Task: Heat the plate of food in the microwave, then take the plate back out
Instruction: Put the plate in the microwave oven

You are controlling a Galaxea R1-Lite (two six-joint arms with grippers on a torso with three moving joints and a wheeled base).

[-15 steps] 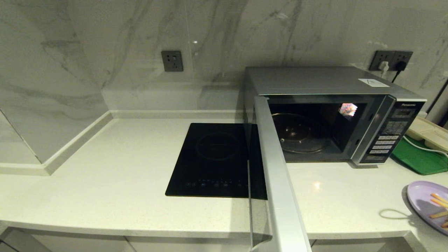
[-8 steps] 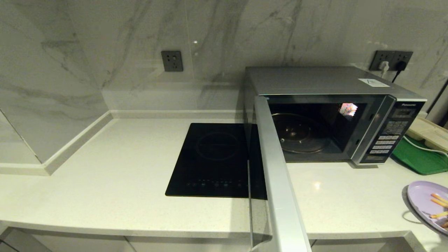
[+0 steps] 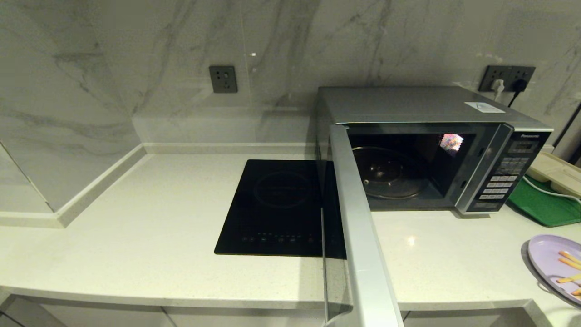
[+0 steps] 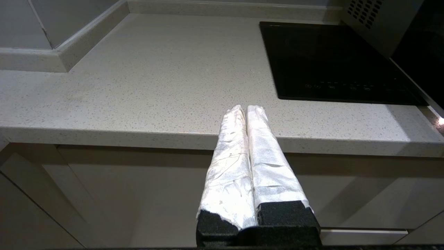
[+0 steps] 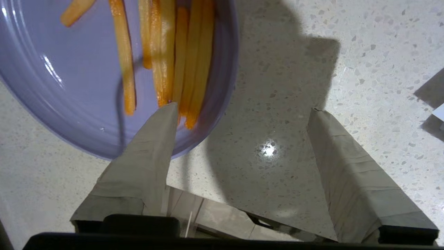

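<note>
Speckled white surface (image 3: 136, 236): plate of food (image 3: 551, 263) at 4 o'clock, near the front edge. Right gripper (image 5: 242, 114) spread wide above it, one finger over the rim, other over bare stone. Microwave (image 3: 422, 109) at 1 o'clock, door open. Left gripper (image 4: 246, 108) pressed together off the front edge.

The right gripper (image 5: 242, 114) hangs over a pale speckled stone surface (image 5: 295, 86) with its taped jaws spread wide. One jaw tip lies over the rim of the round lilac plate of orange-yellow fries (image 5: 69, 90); the other is well clear.
</note>
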